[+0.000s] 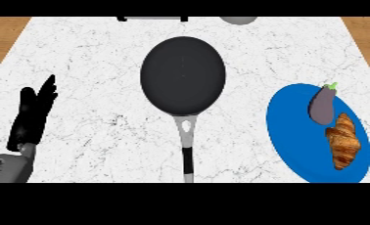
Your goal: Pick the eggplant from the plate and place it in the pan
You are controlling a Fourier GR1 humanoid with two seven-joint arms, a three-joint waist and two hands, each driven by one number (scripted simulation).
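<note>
A purple eggplant [323,104] with a green stem lies on the upper part of a blue plate [289,121] at the right of the counter. Beside it on the same plate lies a brown croissant [344,142]. A black pan [183,74] sits in the middle of the counter, its grey handle [187,146] pointing toward me. My left hand [33,114] rests at the left edge, fingers straight and pointing up, holding nothing. My right hand does not show.
At the far edge of the white marble counter [86,62] there is a grey and black object [151,18] and a grey rounded object [239,20], both cut off. Wood floor shows at both top corners.
</note>
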